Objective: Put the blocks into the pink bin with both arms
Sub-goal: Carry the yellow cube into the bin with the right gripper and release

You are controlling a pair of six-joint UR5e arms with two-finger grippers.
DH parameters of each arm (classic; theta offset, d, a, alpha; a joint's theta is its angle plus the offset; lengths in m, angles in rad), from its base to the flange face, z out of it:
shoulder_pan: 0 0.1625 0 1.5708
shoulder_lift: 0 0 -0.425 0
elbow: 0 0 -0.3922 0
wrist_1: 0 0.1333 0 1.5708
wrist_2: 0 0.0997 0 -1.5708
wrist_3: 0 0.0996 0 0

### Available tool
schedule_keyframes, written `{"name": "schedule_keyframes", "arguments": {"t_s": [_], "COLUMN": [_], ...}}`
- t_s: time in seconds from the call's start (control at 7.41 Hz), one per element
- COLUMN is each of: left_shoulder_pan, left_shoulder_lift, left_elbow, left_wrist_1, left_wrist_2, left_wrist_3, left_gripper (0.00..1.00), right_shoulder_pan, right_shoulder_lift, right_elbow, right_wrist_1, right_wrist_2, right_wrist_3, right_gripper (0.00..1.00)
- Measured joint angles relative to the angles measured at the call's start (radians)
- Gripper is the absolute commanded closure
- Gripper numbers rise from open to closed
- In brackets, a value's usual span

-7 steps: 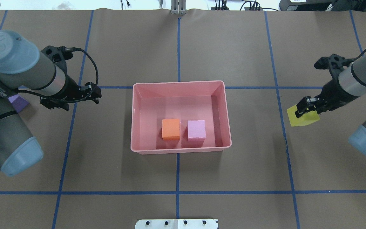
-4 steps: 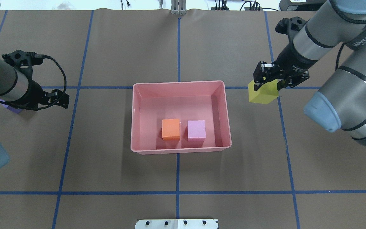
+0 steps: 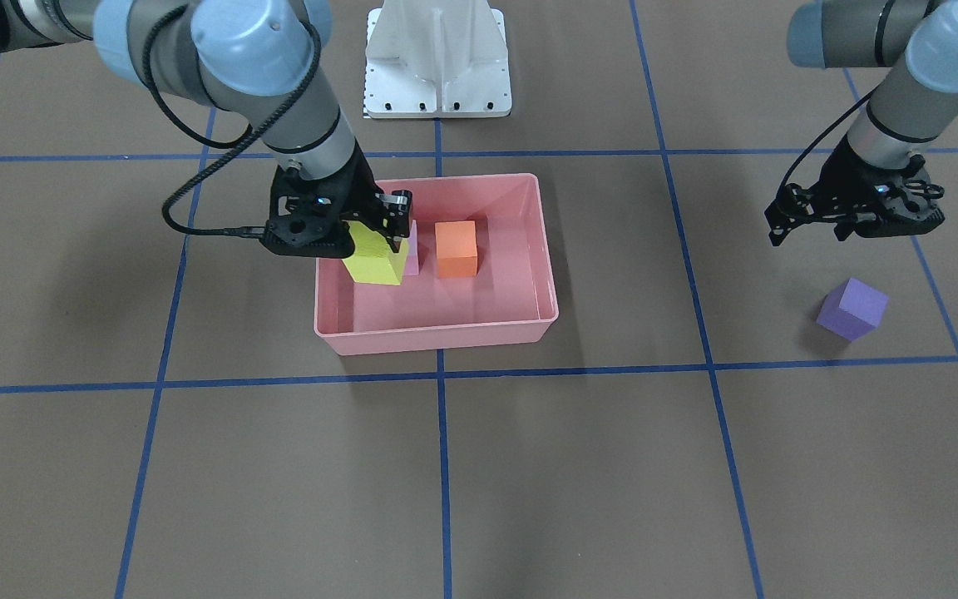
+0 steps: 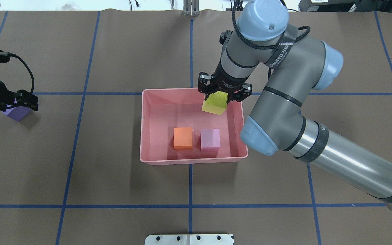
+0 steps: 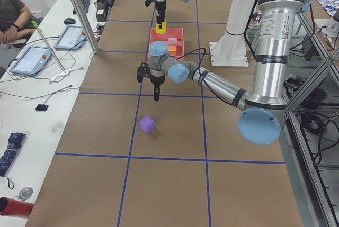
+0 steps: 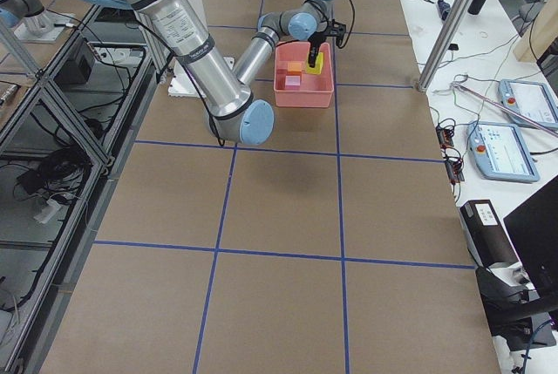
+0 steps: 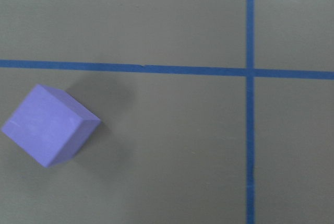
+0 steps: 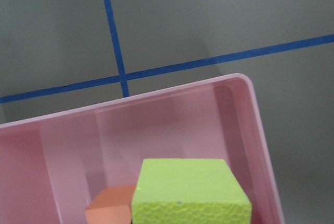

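Watching from the robot's side outward, I see the orange block (image 4: 183,138) and the lilac block (image 4: 210,139) unmoved, side by side against the near wall of the pink bin (image 4: 192,160). Beyond them is the real change: the right gripper (image 4: 220,97), clamped on the yellow block (image 4: 214,103), was out by the right edge under a second ago and has swung in over the bin's far right corner. The cube is tilted and, as far as I can judge, hangs clear of the floor, so a third block is one release away. Farther out on the left, the left gripper (image 3: 853,218) has drawn away from the bin toward the purple block (image 3: 851,309), which sits on the brown paper (image 4: 114,190) well apart from the bin. Its wrist camera catches that cube low and off to one side, so I reckon it is not yet lined up. Its fingers are wide apart. Purple will be the last block left once yellow drops
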Motion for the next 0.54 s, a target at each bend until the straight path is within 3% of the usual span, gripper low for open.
{"name": "schedule_keyframes", "arguments": {"t_s": [0.27, 0.54], "left_shoulder_pan": [-0.027, -0.035], "left_shoulder_lift": [0.001, 0.000], "left_elbow": [0.028, 0.049], "left_wrist_1": [0.000, -0.001], "left_wrist_2": [-0.005, -0.005], "left_wrist_3": [0.026, 0.030], "left_gripper": [0.00, 0.00], "right_shoulder_pan": [-0.034, -0.046], "right_shoulder_lift": [0.009, 0.000], "right_elbow": [-0.070, -0.093], "right_wrist_1": [0.092, 0.107], "right_wrist_2": [-0.041, -0.067], "right_wrist_3": [0.043, 0.042], "right_gripper": [1.00, 0.99]}}
